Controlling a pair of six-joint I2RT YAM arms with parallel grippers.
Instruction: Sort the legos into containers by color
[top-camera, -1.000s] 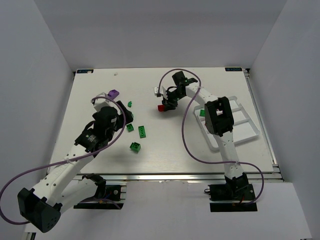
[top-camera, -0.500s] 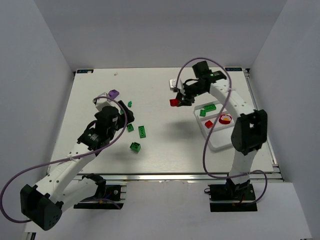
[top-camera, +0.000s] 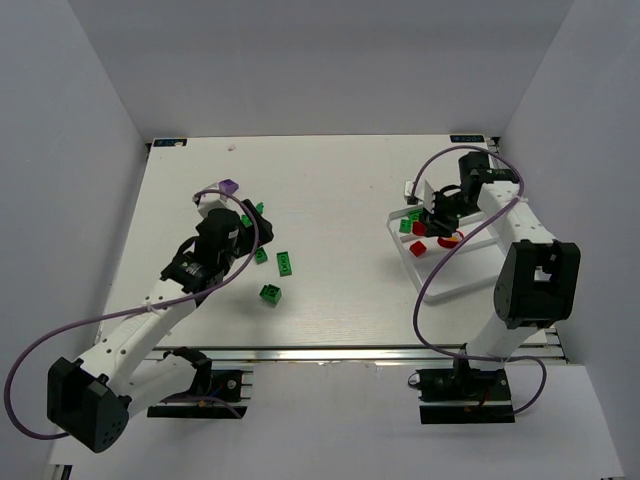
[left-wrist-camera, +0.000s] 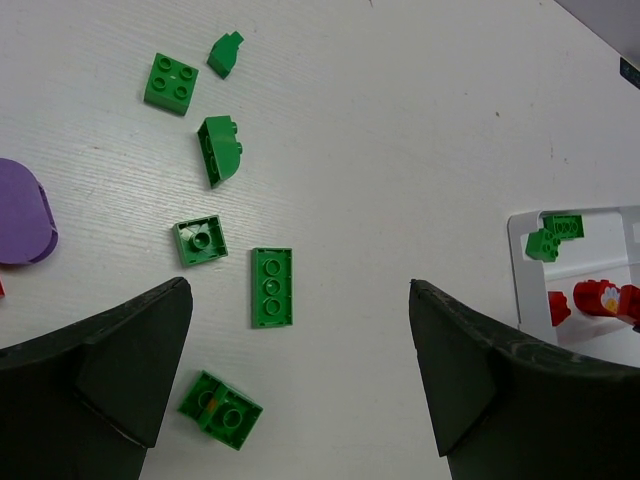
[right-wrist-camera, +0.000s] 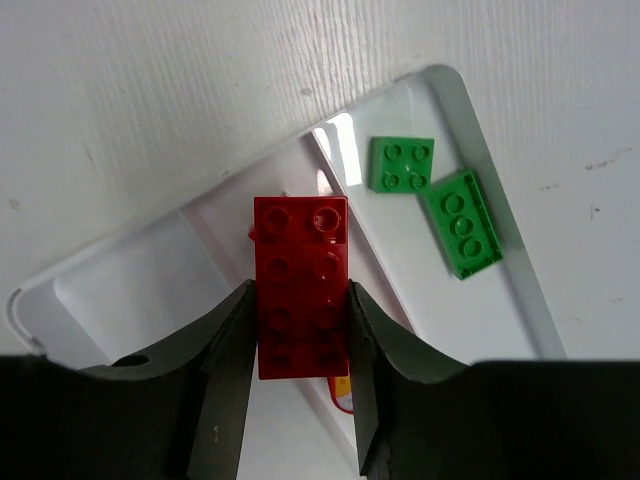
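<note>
Red lego (right-wrist-camera: 300, 285), pinched between the right fingers (right-wrist-camera: 225, 370), has moved from the middle of the table (top-camera: 340, 200) to over the tray (top-camera: 455, 280) at 3 o'clock; left fingers (left-wrist-camera: 120, 350) spread.

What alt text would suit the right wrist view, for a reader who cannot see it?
The right claw grips a long red brick by its sides, over a white tray. In the tray compartment to the right lie a square green plate and a longer green brick.
</note>
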